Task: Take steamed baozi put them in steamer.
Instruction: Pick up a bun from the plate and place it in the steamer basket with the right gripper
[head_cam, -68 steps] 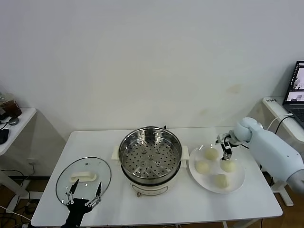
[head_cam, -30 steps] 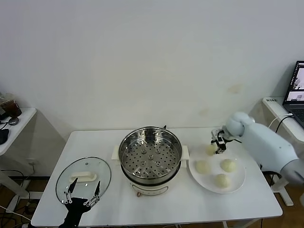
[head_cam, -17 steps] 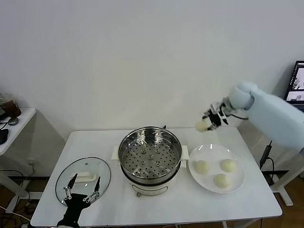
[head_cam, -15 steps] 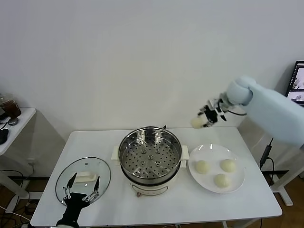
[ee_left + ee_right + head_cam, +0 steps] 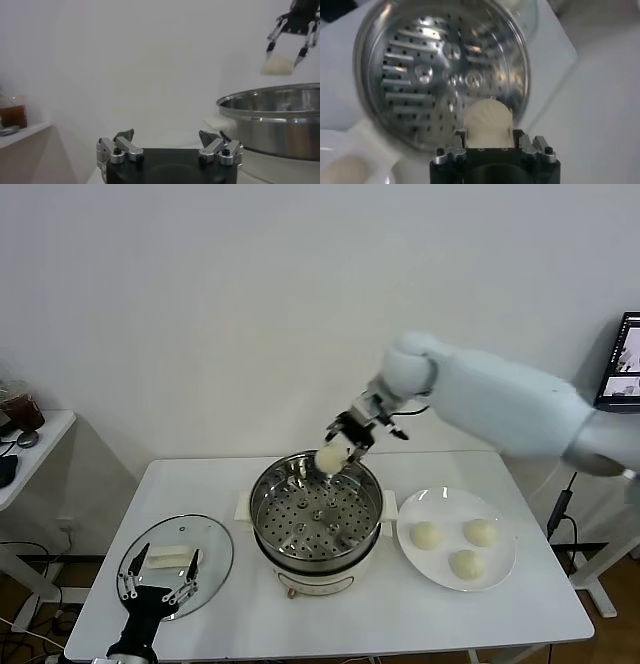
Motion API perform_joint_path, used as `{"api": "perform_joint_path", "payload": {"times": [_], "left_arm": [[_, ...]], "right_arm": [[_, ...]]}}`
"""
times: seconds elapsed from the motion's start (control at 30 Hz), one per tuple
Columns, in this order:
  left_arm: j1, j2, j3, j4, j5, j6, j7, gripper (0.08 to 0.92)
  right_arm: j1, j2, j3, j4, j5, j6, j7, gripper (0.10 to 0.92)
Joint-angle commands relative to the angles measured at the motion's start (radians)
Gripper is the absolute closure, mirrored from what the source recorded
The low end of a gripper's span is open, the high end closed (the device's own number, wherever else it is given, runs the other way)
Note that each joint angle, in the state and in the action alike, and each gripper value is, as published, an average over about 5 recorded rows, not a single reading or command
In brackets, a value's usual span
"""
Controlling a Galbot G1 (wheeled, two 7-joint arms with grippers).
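White wall stands behind a white table [image 5: 330, 614], and at the table's middle sits the steamer [image 5: 316, 519], a shiny steel pot on a white base. Its perforated tray [image 5: 435, 85] holds nothing. Above the steamer's far rim hangs the right gripper [image 5: 340, 446], its fingers closed on one bun [image 5: 330, 458], which is in the air over the pot and touches no metal. The right wrist view shows the same bun [image 5: 487, 120] pinched between the jaws with the tray below it. Beside the steamer, on the robot's right, a white plate [image 5: 500, 569] carries three more buns [image 5: 427, 535], apart from each other. On the steamer's other side lies a glass lid [image 5: 215, 559] with a white handle, and the left gripper [image 5: 158, 583] hovers at the lid's near edge, jaws spread wide and holding nothing.
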Motion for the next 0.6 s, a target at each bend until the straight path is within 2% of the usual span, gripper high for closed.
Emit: {"api": "perform_joint_path", "payload": {"times": [0.03,0.17,0.6], "left_arm": [[-0.001,-0.003,-0.012,-0.002,-0.003,0.001,0.0,0.177],[-0.005,-0.004,-0.015,0.004,-0.004,0.001,0.0,0.177],[-0.016,-0.008,-0.009,0.017,-0.004,0.0,0.0,0.177]], "right_arm": [[-0.042,0.195,-0.108,-0.116,-0.267,0.332,0.061,0.474],[-0.069,0.205,-0.097,-0.172,-0.359,0.402,0.095,0.469],[-0.121,0.235,-0.057,-0.264,-0.501,0.486,0.182,0.459]]}}
